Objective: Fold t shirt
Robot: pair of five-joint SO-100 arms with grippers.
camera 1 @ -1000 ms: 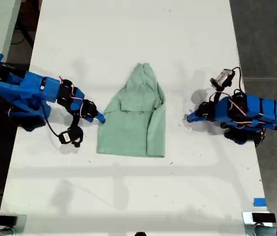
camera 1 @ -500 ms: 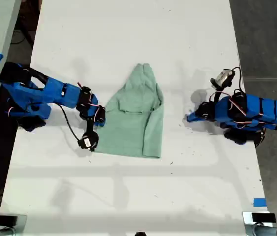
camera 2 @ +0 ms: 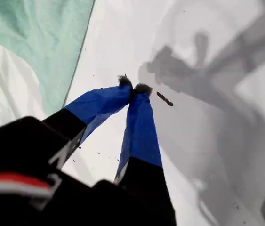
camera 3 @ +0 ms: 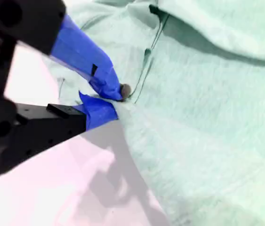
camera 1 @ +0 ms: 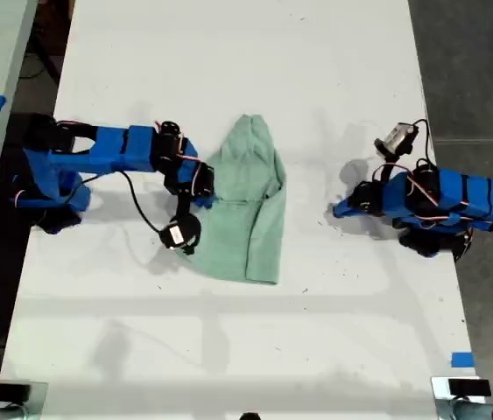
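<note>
While second gripper (camera 3: 116,101) pinches t shirt (camera 1: 246,210) edge mid-fold, first gripper (camera 2: 134,88) sits idle, fingers together. Roughly halfway; more folds left.

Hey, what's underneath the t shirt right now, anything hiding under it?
Only the white table shows around the t shirt. My second gripper pinches its edge, with one side doubled onto the rest. Whatever lies beneath the cloth is covered.
</note>
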